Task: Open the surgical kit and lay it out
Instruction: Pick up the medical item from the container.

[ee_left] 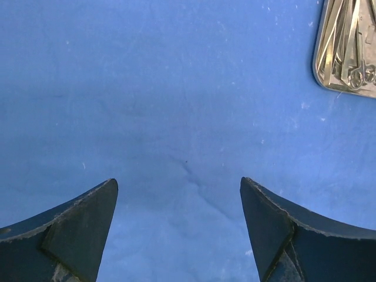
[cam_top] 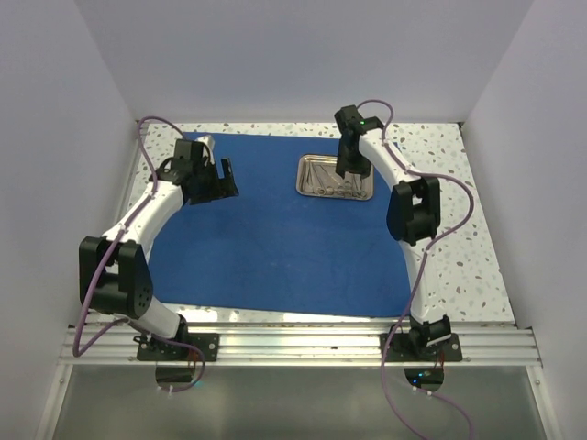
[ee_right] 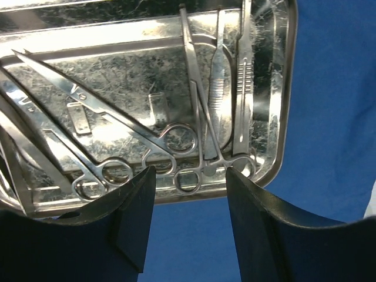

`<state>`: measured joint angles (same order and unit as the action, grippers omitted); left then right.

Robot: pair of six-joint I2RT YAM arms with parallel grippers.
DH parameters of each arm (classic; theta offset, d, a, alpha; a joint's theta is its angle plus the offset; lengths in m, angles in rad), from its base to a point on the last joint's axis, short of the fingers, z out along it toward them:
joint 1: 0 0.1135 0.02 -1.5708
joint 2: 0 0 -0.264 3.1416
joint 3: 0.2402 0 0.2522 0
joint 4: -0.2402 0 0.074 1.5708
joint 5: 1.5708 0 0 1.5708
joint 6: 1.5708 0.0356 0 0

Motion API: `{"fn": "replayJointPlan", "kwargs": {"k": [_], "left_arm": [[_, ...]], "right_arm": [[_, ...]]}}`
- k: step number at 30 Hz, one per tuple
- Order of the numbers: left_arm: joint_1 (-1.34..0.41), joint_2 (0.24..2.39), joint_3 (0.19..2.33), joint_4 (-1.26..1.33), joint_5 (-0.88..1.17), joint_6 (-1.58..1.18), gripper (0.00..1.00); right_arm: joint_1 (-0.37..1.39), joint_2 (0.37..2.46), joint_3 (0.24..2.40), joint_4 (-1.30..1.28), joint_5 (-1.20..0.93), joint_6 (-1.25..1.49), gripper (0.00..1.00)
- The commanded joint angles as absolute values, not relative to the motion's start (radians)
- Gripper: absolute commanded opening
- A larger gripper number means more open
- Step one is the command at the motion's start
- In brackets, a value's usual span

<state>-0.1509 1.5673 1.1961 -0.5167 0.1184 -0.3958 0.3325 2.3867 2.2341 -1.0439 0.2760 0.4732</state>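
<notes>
The royal-blue drape (cam_top: 275, 238) lies spread flat on the table. The shiny steel tray (cam_top: 312, 165) sits on its far right part, holding several silver instruments (ee_right: 176, 135): ring-handled forceps, scissors and tweezers. My right gripper (cam_top: 351, 183) hovers open and empty over the tray's near edge; in the right wrist view (ee_right: 191, 170) its tips flank the forceps' ring handles (ee_right: 188, 179). My left gripper (cam_top: 220, 183) is open and empty above the drape's far left; in the left wrist view (ee_left: 179, 185) it faces bare blue cloth (ee_left: 147, 106), with the tray (ee_left: 346, 53) at top right.
The speckled tabletop (cam_top: 459, 238) shows around the drape, widest on the right. White walls close in the left, back and right sides. An aluminium rail (cam_top: 293, 344) carrying both arm bases runs along the near edge.
</notes>
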Motion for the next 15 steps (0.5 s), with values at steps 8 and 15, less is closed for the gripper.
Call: {"fn": "replayJointPlan", "kwargs": {"k": [8, 15], "left_arm": [[-0.147, 1.508, 1.177, -0.517, 0.092, -0.351, 0.88], [-0.147, 1.514, 1.198, -0.543, 0.081, -0.344, 0.88]], "right_arm": [[0.301, 2.457, 2.286, -1.052, 0.295, 0.480, 0.55], [0.282, 2.505, 2.257, -1.028, 0.281, 0.483, 0.47]]}}
